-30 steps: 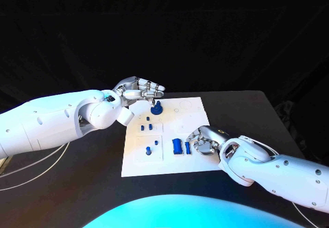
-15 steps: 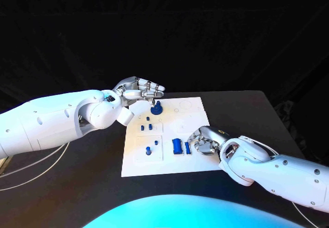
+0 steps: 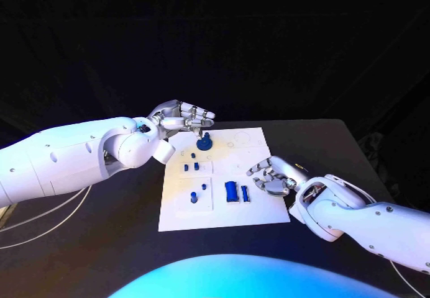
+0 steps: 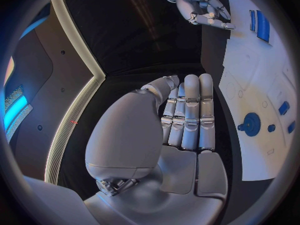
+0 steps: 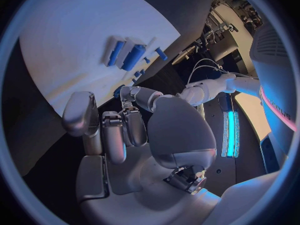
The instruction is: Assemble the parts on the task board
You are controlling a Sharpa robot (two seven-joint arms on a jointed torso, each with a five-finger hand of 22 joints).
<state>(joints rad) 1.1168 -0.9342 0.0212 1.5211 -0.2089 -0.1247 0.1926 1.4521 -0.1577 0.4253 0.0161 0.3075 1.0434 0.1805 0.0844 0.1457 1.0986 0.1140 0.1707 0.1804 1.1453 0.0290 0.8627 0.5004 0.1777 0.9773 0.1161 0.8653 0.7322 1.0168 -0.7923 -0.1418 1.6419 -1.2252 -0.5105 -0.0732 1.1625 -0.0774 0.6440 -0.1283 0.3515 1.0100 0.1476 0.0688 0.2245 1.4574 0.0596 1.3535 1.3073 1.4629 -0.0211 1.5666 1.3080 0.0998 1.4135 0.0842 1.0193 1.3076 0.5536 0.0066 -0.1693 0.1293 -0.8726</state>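
Hovering empty beside the short blue cylinder part [image 3: 232, 190] on the white task board [image 3: 260, 208], the silver right hand [image 3: 271, 177] has loosely curled fingers — next it draws back from the board; the left hand [image 3: 184, 117] sits fingers-together, grasping nothing, by the blue gear-shaped part [image 3: 204, 144].

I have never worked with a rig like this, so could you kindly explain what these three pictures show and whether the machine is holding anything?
This is a two-armed robot at a black table. One picture looks down from its head; the two round ones come from cameras behind each wrist. The left hand hangs at the far left corner of the white task board, close by a round blue gear-like part; I cannot tell whether it touches it. In the left wrist view its fingers lie straight, side by side, holding nothing. The right hand hovers over the board's right edge, fingers curled, also holding nothing, beside a blue block and a slim blue bar. Several small blue pegs are on the board.
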